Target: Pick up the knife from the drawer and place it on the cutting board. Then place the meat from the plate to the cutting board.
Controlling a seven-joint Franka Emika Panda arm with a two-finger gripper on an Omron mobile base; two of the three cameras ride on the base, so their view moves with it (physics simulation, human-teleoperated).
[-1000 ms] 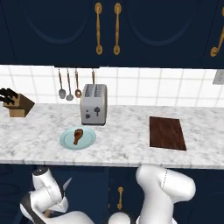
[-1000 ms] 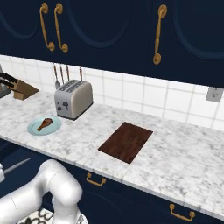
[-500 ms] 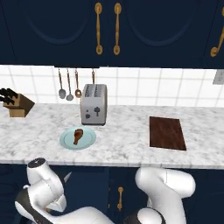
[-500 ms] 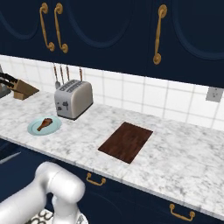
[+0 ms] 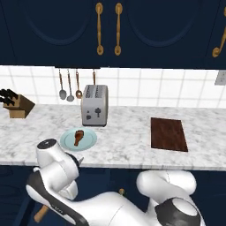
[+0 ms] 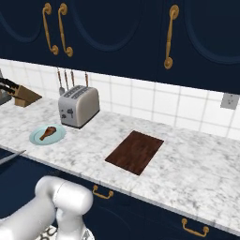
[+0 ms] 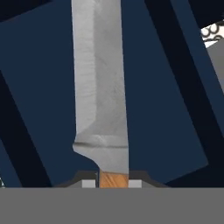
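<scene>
Counter (image 5: 123, 132): plate (image 5: 90, 140), toaster (image 5: 94, 106), cutting board (image 5: 167, 133)

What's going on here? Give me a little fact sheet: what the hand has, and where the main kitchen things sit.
hand: shut on the knife, gripping its wooden handle, blade pointing away
knife location: raised, blade tip just above the counter's front edge
board: bare, on the counter, right of the toaster
plate: in front of the toaster, near the counter edge
meat: lying on the plate
knife block: far left, by the wall
task stage: knife not yet on the board; meat not moved
</scene>
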